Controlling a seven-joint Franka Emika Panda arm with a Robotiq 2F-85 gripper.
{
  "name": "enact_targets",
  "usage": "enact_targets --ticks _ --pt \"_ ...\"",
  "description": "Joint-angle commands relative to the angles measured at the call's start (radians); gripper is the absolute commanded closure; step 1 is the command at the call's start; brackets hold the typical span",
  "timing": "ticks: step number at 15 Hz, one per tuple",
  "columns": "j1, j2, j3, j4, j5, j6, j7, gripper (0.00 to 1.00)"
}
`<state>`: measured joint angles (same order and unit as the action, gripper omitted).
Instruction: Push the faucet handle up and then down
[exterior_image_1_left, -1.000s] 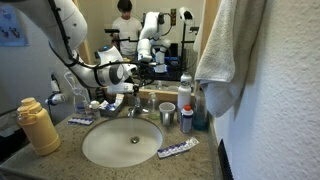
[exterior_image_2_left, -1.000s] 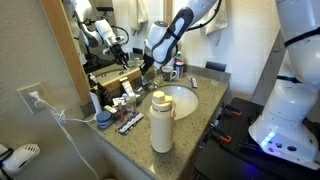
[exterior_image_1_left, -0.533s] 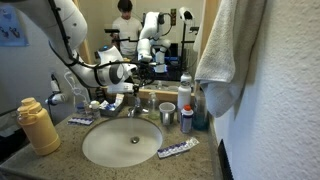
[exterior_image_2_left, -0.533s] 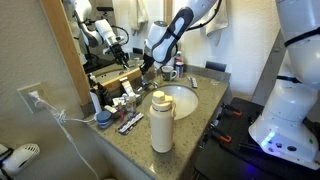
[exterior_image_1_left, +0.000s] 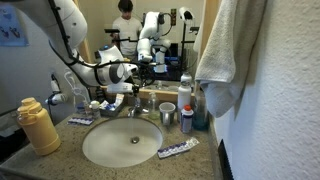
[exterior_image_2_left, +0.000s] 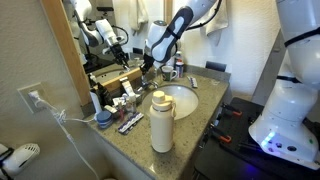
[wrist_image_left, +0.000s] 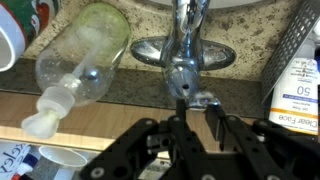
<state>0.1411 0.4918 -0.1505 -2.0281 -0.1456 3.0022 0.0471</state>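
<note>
Now, up close on the gripper (wrist_image_left: 198, 108): fingers drawn nearly together, slim gap only, faucet handle apparently clamped; not fully clenched. Just ahead, between the fingertips, the faucet handle (wrist_image_left: 181, 78), chrome, pointing back toward the camera. Tight on both flanks: clear bottle (wrist_image_left: 85, 55) one side, wire basket (wrist_image_left: 300, 40) opposite. Open room over the white basin (exterior_image_1_left: 105, 148).

Wrist view: clear plastic pump bottle (wrist_image_left: 85, 55) L of short chrome faucet handle (wrist_image_left: 181, 72); black gripper (wrist_image_left: 197, 112) closed on handle. In an ext. view: tall yellow bottle (exterior_image_1_left: 38, 125) L of white oval basin (exterior_image_1_left: 105, 147).
</note>
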Motion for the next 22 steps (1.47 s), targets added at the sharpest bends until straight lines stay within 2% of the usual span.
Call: enact_targets --ticks 1,8,22 --pt "-0.003 -0.049 0.000 -0.029 0.010 -0.065 0.019 0.93" --pt "-0.002 -0.051 -0.013 -0.059 0.014 -0.090 0.046 0.93" --pt "-0.151 -0.043 0.119 -0.129 0.138 -0.133 0.011 0.93"
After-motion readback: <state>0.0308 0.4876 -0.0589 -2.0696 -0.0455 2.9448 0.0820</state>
